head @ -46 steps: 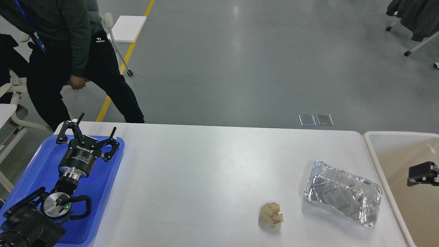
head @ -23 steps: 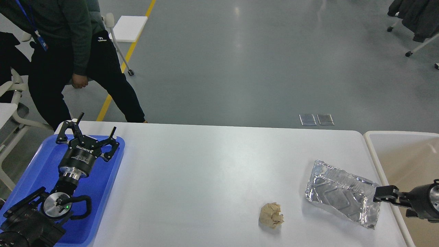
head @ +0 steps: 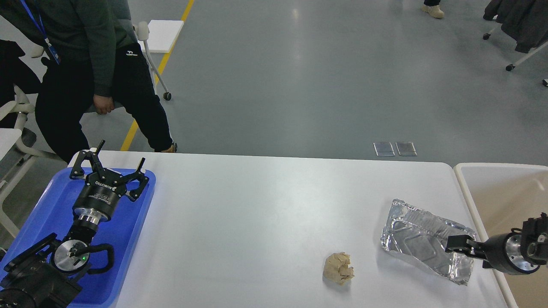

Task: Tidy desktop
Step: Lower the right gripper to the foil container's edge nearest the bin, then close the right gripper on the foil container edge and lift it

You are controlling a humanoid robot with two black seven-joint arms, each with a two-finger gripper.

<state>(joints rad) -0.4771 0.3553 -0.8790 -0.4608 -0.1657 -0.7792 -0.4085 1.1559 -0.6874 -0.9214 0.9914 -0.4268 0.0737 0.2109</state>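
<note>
The white desktop (head: 265, 214) carries a crumpled silver foil tray (head: 417, 244) at the right and a crumpled beige paper ball (head: 339, 268) in front of the middle. My right gripper (head: 456, 245) comes in from the right edge and sits at the foil tray's right end, a little above it. It is dark and seen side-on, so its fingers cannot be told apart. My left gripper (head: 122, 153) is open and empty, held over the far end of the blue tray (head: 47, 205) at the left.
A beige bin with a cream rim (head: 464, 188) stands against the table's right edge. A person in dark clothes (head: 85, 64) stands behind the back left corner. Chairs stand on the grey floor beyond.
My right gripper has moved left from over the bin to the foil tray's right end. The tray has not shifted. The left arm has not moved. The person has shifted.
</note>
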